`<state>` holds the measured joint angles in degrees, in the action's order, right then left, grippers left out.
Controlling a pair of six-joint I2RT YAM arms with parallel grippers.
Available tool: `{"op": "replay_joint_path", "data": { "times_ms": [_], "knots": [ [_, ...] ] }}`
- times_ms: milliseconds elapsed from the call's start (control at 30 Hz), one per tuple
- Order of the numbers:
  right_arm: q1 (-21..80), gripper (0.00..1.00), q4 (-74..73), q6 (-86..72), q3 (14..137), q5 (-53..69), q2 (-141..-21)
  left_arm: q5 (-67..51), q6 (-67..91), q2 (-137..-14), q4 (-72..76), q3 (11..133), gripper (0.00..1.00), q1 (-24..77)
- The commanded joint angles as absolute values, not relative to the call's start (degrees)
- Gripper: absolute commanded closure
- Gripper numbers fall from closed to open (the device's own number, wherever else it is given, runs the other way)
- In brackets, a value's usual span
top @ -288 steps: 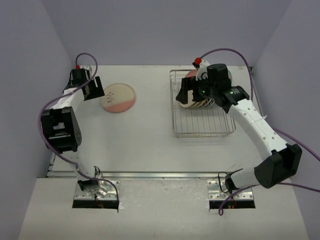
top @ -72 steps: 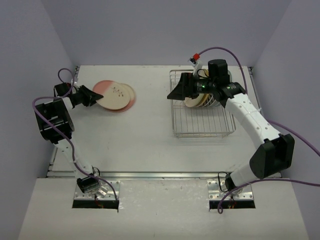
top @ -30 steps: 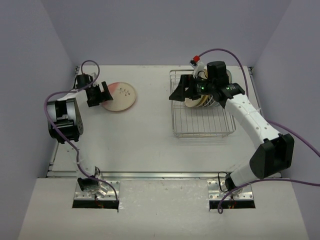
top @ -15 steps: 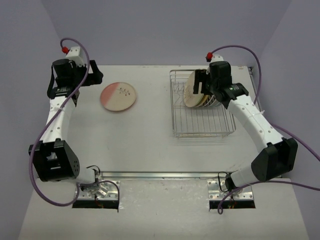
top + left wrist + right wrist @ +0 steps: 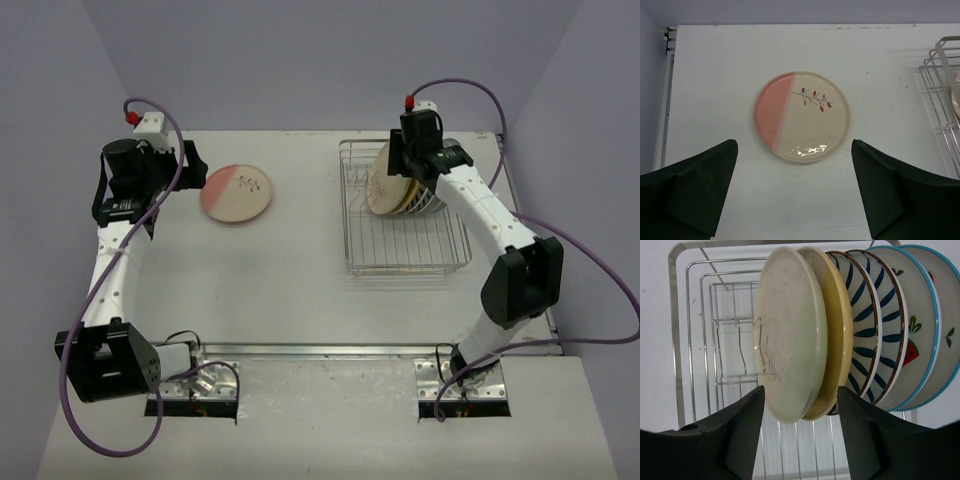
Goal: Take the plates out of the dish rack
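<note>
One rack (image 5: 405, 245) at 2 o'clock holds six plates (image 5: 398, 190): one cream (image 5: 790, 335), one yellow (image 5: 838, 340), two blue-striped (image 5: 866, 332), two fruit-marked (image 5: 912, 335). Two stacked pink-and-cream plates lie on the counter (image 5: 890, 60) at 10 o'clock.

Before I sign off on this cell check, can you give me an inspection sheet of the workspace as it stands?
Surface: white table, metal strip along its near edge.
Job's things: dish rack at right rear holds six plates on edge: cream plate in front, then yellow plate, two blue-striped plates, two fruit-marked plates. Two stacked pink-and-cream plates lie flat at left.
Clutter: nothing seen.
Grippers: left end effector open, empty, raised beside the flat plates. Right end effector open, straddling the two front racked plates; contact cannot be told.
Cables: purple cables loop from both wrists.
Surroundings: plain lavender walls on three sides.
</note>
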<state>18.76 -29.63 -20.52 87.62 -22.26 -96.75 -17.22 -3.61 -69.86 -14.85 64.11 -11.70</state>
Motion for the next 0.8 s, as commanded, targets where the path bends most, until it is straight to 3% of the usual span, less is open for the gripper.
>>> {"op": "replay_joint_path", "data": {
  "times_ms": [0, 333, 767],
  "knots": [
    [18.6, 0.39, -29.3, -21.2, 90.9, -24.6, -98.4, -18.3, -3.0, -68.1, -13.1, 63.9, 0.05, -11.3],
    [18.5, 0.4, -28.7, -20.6, 92.6, -24.1, -104.2, -18.8, -2.7, -67.4, -13.3, 63.4, 0.05, -11.3],
    [18.3, 0.47, -25.7, -23.9, 90.8, -9.0, -106.5, -19.7, -1.5, -68.7, -12.5, 62.6, 0.04, -11.4]
  ]
}}
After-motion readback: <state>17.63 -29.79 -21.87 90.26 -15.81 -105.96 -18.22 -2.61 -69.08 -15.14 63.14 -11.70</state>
